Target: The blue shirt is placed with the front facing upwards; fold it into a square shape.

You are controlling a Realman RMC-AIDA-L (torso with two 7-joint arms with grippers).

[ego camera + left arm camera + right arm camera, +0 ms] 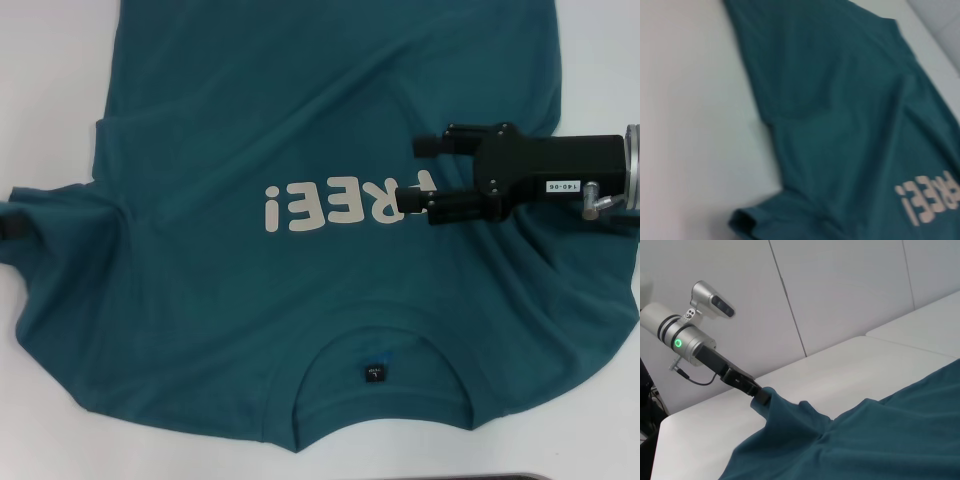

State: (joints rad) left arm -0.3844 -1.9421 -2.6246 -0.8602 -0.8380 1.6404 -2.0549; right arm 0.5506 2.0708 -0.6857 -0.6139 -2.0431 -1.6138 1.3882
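The blue shirt [300, 120] lies front up on the white table, its collar [385, 345] nearest me and the cream lettering [320, 207] across its middle. My right gripper [428, 176] reaches in from the right just above the chest, open, with the end of the lettering showing between its fingers. At the far left edge my left gripper [14, 228] sits at the left sleeve. From the right wrist, that left gripper [760, 396] appears shut on the sleeve, and the shirt [880, 440] rises in a peak to it. The left wrist shows the shirt [840, 100] and its sleeve opening [755, 220].
The white table [40, 80] shows bare along the left and right of the shirt. White wall panels [840, 295] stand behind the table. A seam between two tabletops [875, 335] runs at the far side.
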